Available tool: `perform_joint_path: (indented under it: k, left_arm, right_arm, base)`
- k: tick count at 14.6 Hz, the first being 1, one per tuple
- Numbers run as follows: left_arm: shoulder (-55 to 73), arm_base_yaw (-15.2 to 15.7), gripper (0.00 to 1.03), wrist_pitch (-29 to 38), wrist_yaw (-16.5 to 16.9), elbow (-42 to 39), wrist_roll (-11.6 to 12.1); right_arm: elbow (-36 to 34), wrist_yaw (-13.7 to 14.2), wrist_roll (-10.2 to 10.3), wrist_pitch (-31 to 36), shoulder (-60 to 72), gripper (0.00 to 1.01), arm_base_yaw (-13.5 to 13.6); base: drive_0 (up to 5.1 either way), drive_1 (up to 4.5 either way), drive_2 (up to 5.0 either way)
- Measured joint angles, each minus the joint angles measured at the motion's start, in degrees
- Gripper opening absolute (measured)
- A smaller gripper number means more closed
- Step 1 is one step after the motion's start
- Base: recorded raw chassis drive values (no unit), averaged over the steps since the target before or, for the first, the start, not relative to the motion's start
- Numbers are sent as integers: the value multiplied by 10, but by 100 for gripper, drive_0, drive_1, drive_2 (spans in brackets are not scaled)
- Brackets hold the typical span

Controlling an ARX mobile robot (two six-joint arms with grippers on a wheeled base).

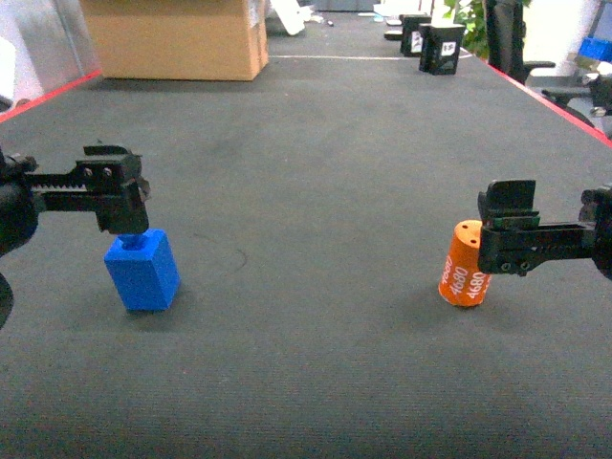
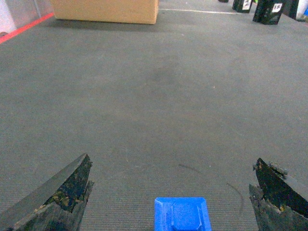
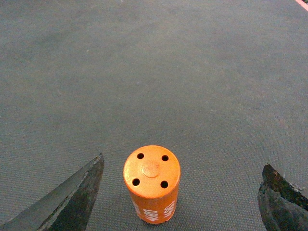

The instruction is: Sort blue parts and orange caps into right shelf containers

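Note:
A blue part [image 1: 143,271], a small block with a stud on top, stands on the grey carpet at the left. My left gripper [image 1: 129,215] hovers just over it, open. In the left wrist view the block [image 2: 182,214] lies low between the wide-apart fingers [image 2: 72,185], touching neither. An orange cap [image 1: 466,265], an upright cylinder marked 4680, stands at the right. My right gripper [image 1: 490,234] is open beside it. In the right wrist view the cap [image 3: 151,180] shows four holes on top and sits nearer the left finger [image 3: 82,192]. The right shelf containers are not in view.
A large cardboard box [image 1: 177,38] stands at the far left back. Black boxes [image 1: 435,43] and office chairs [image 1: 516,38] line the far right. Red lines [image 1: 48,96] border the carpet on both sides.

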Motion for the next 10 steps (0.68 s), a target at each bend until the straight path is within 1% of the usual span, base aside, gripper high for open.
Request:
perform_joint_path:
  k: [2, 5, 10]
  left_arm:
    - [34, -2, 98, 12, 2, 7, 0]
    - [85, -2, 98, 26, 16, 21, 0]
    - [153, -2, 98, 37, 19, 44, 5]
  right_arm:
    - [8, 1, 0, 2, 26, 98, 4]
    - [30, 1, 0, 7, 63, 98, 7]
    - [57, 0, 5, 7, 123, 98, 10]
  base:
    - [0, 0, 0]
    - [0, 0, 0]
    - [0, 0, 0]
